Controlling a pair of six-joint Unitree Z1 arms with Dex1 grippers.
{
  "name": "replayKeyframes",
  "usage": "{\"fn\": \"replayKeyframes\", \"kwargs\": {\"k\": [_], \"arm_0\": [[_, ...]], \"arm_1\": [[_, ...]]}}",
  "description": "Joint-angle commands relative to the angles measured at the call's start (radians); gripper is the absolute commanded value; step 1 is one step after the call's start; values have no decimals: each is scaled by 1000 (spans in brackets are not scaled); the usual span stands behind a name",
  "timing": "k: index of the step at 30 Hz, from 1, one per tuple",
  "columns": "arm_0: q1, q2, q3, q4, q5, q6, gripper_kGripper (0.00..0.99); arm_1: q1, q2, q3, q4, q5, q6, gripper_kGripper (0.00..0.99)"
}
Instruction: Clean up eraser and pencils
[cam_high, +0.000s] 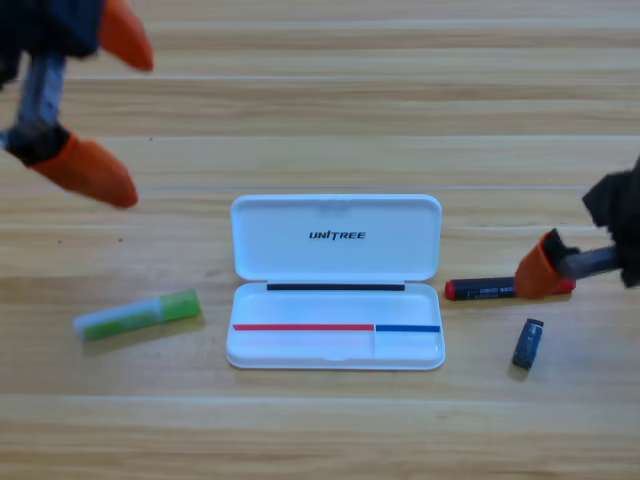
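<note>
The black pencil with red ends (482, 290) lies just right of the open white case (336, 345). My right gripper (542, 272) comes in from the right edge and covers that pencil's right end; whether it holds the pencil does not show. The eraser (527, 343), a small dark block, lies on the table below that gripper, apart from it. Left of the case lies the light green pencil (140, 315), slightly tilted. At the top left corner my left gripper (110, 105) is moving, open, with nothing between its jaws.
The case's lid (336, 236) lies flat behind its tray, marked UNITREE. No pencil or eraser is in the tray. Bare wooden table (330, 430) runs along the front and behind the lid.
</note>
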Motion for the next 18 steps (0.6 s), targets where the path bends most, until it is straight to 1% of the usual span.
{"fn": "replayKeyframes", "kwargs": {"k": [1,7,12,15,18], "arm_0": [[69,194,-10,71,34,14,990],[91,281,10,91,25,8,988],[126,333,15,90,11,2,986],[161,349,30,68,9,2,986],[207,347,86,12,15,2,986]], "arm_1": [[-65,162,29,-12,15,178,986],[-118,292,39,-119,23,331,971],[-142,375,52,-211,27,400,950],[-147,410,44,-234,43,428,933],[-148,427,42,-234,73,449,923]]}}
